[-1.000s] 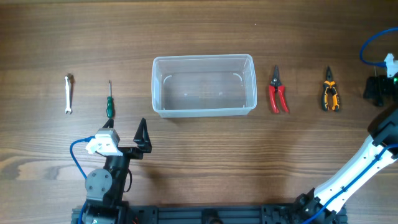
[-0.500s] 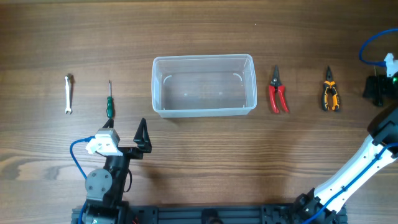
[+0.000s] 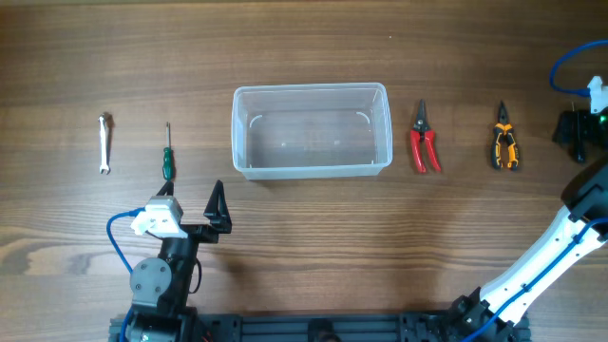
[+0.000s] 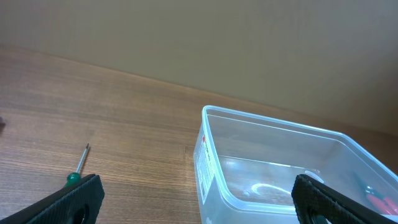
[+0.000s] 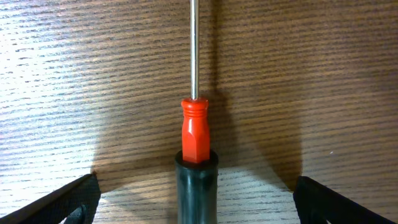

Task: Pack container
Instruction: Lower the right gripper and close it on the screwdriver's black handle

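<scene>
right gripper (image 3: 574,138) jaws wide, either side of red-handled screwdriver (image 5: 194,130), far right of table (image 3: 304,47); centre on handle, not thin shaft, before closing; container (image 3: 312,131) empty, mid-table, well apart; left gripper (image 3: 190,220) wide, empty.

Soft even light; faint glare inside the container (image 4: 210,169); shadow darkens around the screwdriver (image 5: 194,130)
</scene>
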`<control>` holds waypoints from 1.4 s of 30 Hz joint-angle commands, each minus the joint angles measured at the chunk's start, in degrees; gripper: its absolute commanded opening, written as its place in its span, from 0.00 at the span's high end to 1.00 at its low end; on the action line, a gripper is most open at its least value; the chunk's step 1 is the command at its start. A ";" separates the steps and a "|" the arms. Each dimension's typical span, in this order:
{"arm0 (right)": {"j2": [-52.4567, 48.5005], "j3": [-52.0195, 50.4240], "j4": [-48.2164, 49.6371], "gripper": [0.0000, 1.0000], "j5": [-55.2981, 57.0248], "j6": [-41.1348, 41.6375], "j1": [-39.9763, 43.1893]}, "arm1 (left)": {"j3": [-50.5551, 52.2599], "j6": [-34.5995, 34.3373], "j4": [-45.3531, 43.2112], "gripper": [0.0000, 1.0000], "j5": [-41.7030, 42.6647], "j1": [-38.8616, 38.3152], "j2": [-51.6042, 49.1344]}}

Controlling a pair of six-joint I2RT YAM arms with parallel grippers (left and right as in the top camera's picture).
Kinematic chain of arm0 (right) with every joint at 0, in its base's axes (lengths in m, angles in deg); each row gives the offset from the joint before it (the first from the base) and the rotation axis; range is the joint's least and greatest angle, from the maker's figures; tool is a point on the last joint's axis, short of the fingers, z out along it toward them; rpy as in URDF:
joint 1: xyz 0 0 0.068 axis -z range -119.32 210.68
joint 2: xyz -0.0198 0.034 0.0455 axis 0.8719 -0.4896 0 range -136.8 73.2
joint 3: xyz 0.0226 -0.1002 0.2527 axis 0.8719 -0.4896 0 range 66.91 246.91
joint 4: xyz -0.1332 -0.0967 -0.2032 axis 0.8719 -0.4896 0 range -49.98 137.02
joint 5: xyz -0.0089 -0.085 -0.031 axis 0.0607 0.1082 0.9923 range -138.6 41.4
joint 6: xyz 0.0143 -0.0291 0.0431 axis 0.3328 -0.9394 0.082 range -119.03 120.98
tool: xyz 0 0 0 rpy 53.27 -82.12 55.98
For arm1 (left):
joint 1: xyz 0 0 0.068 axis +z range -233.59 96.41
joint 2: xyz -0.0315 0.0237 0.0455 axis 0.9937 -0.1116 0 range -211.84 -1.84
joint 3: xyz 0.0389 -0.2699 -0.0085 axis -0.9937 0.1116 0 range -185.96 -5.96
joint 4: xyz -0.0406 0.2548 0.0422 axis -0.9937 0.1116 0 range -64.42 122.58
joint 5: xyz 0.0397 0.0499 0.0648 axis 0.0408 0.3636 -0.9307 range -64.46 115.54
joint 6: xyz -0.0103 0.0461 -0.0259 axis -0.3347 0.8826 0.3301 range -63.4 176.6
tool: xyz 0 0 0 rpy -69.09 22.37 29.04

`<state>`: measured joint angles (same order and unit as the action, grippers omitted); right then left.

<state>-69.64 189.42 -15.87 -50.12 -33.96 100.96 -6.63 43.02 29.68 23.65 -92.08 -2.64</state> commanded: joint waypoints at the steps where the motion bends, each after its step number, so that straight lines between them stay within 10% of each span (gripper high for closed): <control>1: -2.19 0.76 0.11 0.00 -1.29 0.44 -0.13 | 0.35 1.18 -0.15 0.00 -0.57 0.42 0.42; 12: -2.19 0.76 0.00 0.02 0.46 0.46 -0.09 | 0.35 1.18 -0.15 0.00 -0.57 0.42 0.42; 30: -2.19 0.76 -0.35 0.72 0.44 1.11 -0.09 | 0.35 1.18 -0.15 0.00 -0.57 0.42 0.42; 42: -2.19 0.81 0.55 0.90 0.44 2.12 -0.15 | 0.35 1.20 -0.15 0.00 -0.57 0.42 0.42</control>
<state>-69.73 189.42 -15.76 -50.06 -32.65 100.93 -6.63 43.02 29.68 23.65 -92.08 -2.64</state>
